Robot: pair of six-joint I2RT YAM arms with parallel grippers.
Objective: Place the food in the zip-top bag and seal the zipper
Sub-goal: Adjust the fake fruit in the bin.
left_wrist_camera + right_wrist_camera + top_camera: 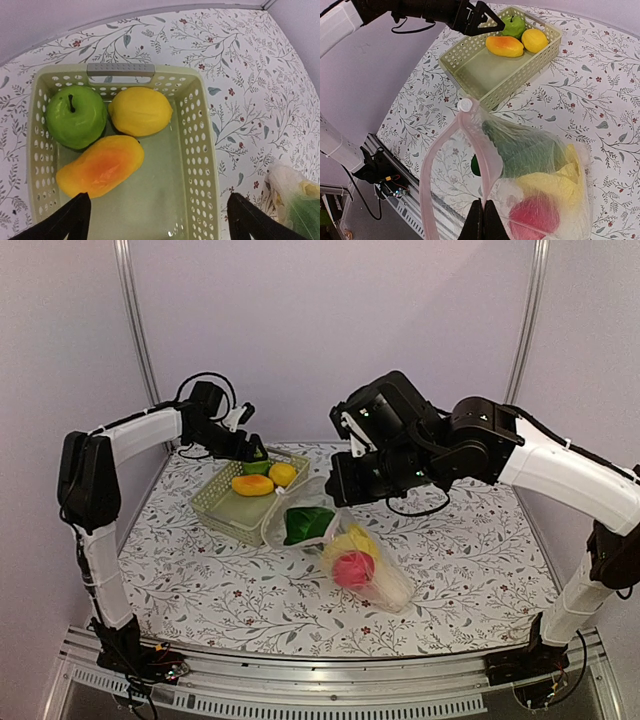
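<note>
Right gripper [482, 220] clamping zip-top bag [540, 150] rim, holding mouth open; left gripper [159, 219], jaws apart, hovering over basket [199, 135], green apple [75, 116] at eleven o'clock.

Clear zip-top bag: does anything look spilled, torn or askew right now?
Nothing stands out. The clear crinkly plastic bag lies on its side with its mouth gaping, its pink zip strip pinched in the shut jaws of the right gripper; nothing spilled.
</note>
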